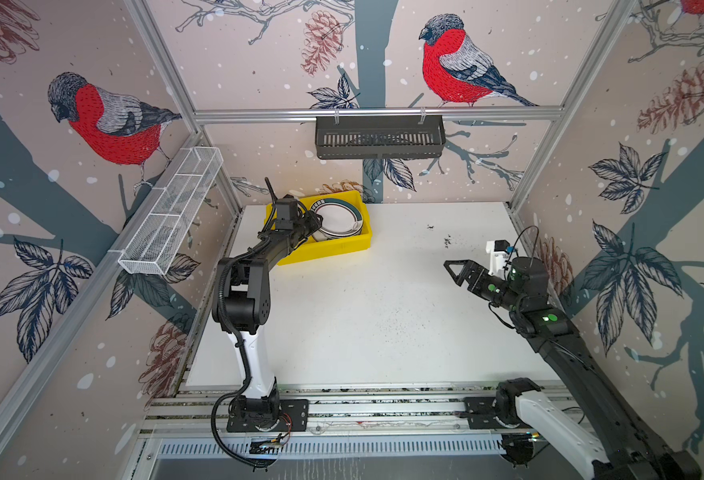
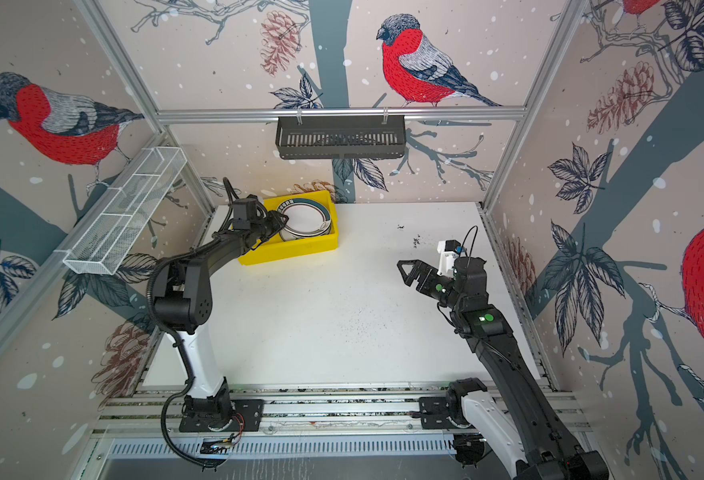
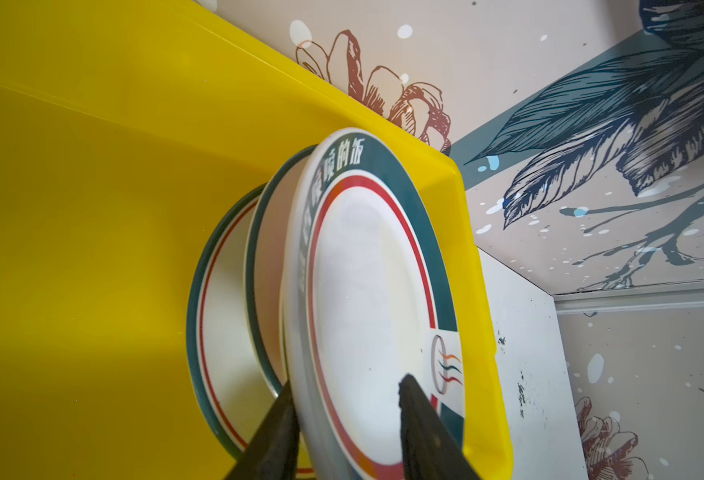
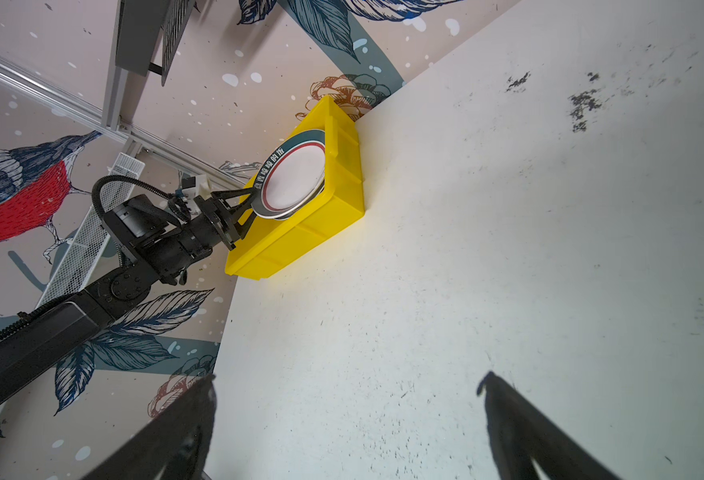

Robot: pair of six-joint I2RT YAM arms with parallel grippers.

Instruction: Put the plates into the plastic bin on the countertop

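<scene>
Yellow rectangular plastic bin (image 1: 329, 251) sits upper centre-left on white speckled countertop (image 1: 363, 316). White round plates with dark-green lettered rims (image 3: 367, 299) are stacked inside, topmost askew. Left gripper (image 3: 346, 380): jaws parted astride that rim, clamping nothing, probably letting it settle. Right gripper (image 1: 454, 270): spread wide, empty, parked right, clear of the bin.

Both top views looked steeply down from high above near edge toward far wall (image 1: 259, 75); nearly identical, both covering whole countertop (image 1: 363, 311). Left wrist view sat very close at plastic bin (image 3: 92, 208), facing plates (image 3: 367, 311). Right wrist view looked from right across countertop, well off, sharing bin and plates with it.
</scene>
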